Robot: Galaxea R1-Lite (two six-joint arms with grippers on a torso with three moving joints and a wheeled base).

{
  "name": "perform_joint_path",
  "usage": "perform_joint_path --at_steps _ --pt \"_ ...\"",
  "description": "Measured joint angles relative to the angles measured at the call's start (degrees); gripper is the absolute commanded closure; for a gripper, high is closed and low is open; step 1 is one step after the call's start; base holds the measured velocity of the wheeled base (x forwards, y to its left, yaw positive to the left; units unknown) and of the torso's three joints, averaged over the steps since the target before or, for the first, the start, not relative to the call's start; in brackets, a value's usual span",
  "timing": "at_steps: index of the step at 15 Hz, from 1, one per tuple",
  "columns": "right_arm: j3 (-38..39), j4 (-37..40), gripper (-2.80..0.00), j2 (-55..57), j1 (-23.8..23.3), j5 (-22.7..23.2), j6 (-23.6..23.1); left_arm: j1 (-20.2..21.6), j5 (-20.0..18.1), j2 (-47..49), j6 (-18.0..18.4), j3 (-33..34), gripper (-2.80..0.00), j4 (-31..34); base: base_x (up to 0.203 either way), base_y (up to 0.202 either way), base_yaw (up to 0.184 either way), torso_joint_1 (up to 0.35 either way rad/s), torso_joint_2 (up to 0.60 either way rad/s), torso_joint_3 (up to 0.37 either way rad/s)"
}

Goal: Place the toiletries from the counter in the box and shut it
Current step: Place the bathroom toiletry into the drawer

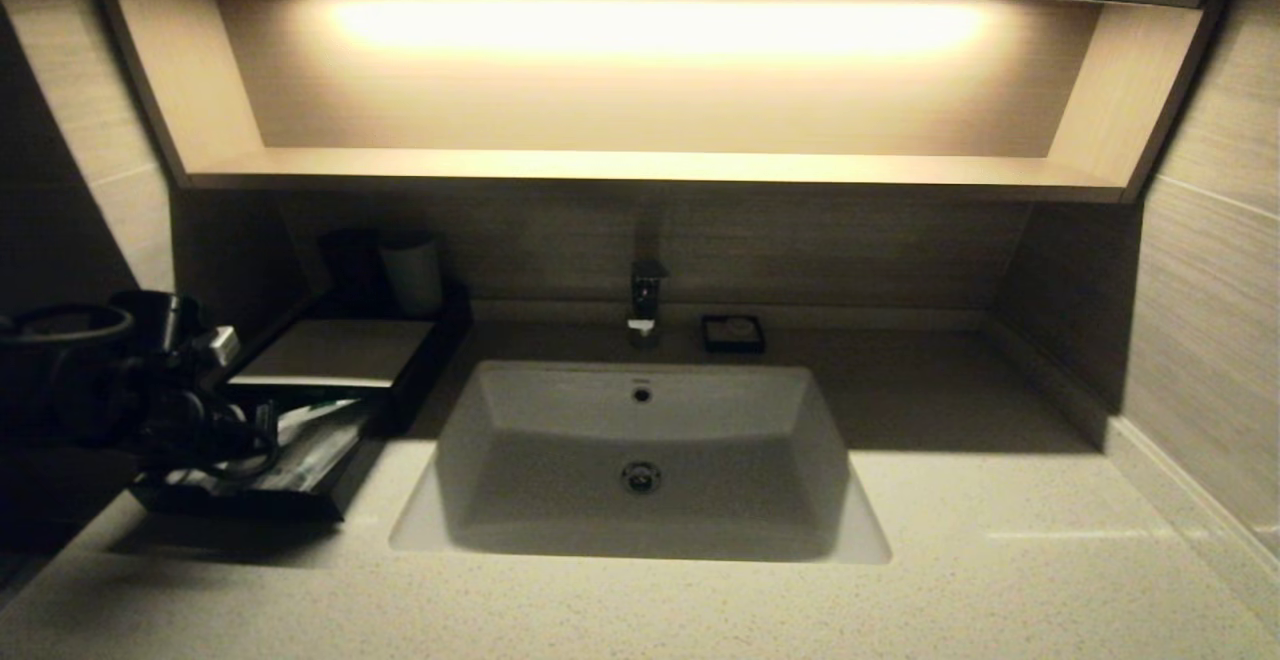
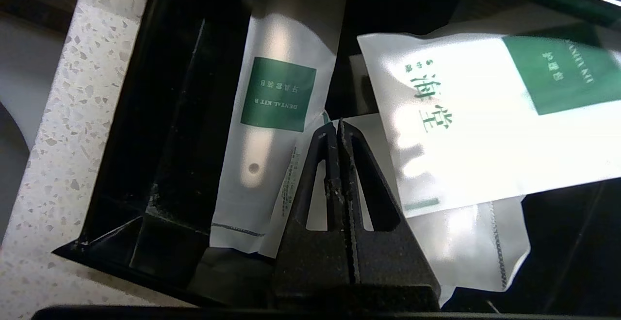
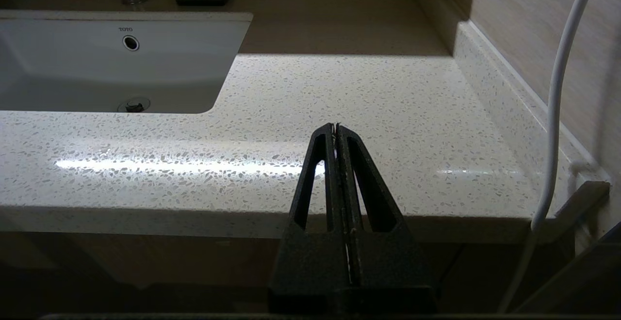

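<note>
A speckled pale stone worktop (image 1: 1000, 560) carries an undermounted white sink (image 1: 640, 460) with a tap (image 1: 645, 300) behind it. Above, a recessed wooden shelf (image 1: 650, 165) glows with a warm strip light (image 1: 650, 25). Striped tiled walls (image 1: 1215, 340) close both sides.

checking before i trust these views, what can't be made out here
- Head view: the left gripper and arm cover much of the box.
- Left wrist view: part of a white packet is behind the shut jaws.
- Right wrist view: the sink is cut off at the frame edge.
</note>
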Motion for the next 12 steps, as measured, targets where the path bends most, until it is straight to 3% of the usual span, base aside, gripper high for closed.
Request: perform_joint_path --at_steps 8,12 --pt "0.00 0.00 0.00 0.00 0.00 0.00 -0.02 -0.08 -0.05 -6.12 -0.18 -0.78 0.00 0.02 0.000 0.000 0.000 0.000 0.00 0.000" --pt "0.00 0.00 0.00 0.00 0.00 0.02 -0.02 -2.05 -0.17 -8.02 -0.33 0.31 0.00 0.16 0.000 0.000 0.000 0.000 0.00 0.000"
